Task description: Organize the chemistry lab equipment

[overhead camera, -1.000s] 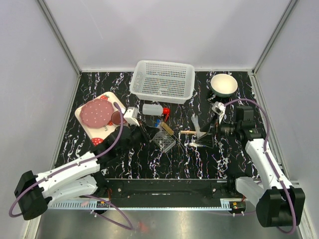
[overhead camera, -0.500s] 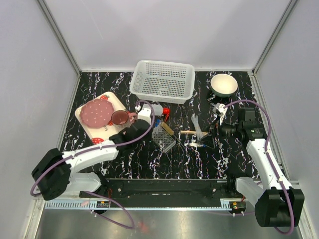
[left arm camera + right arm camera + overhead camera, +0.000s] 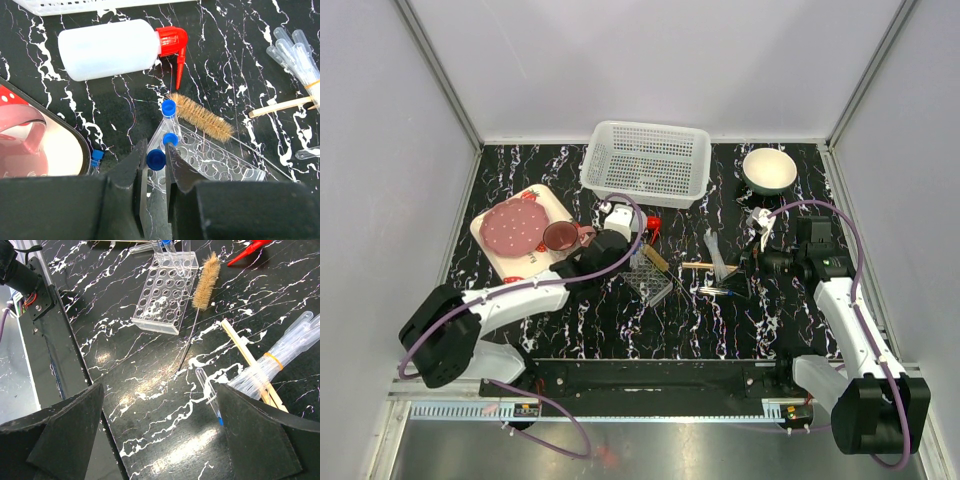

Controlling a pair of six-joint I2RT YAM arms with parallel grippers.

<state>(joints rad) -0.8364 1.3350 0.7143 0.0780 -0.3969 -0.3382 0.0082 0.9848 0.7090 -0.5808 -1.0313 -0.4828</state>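
My left gripper (image 3: 156,161) is shut on a blue-capped test tube (image 3: 156,159), held upright just over the near corner of the clear tube rack (image 3: 220,161). Two more capped tubes (image 3: 169,108) stand in the rack's far corner. A red-capped bottle (image 3: 107,48) lies on its side beyond it, and a bristle brush (image 3: 202,117) lies along the rack. In the top view the left gripper (image 3: 626,256) is at the rack (image 3: 651,281). My right gripper (image 3: 159,387) hangs open over bare table, with a loose tube (image 3: 206,389), banded pipettes (image 3: 280,357) and a wooden stick (image 3: 245,350) near its right finger.
A white mesh basket (image 3: 646,162) stands at the back centre and a white bowl (image 3: 769,170) at the back right. The strawberry tray (image 3: 492,252) with pink plate and mug (image 3: 560,236) sits left. Another tube (image 3: 95,159) lies beside the tray.
The left arm has moved down, carrying the tube closer to the rack. The right arm has barely moved and stays open.
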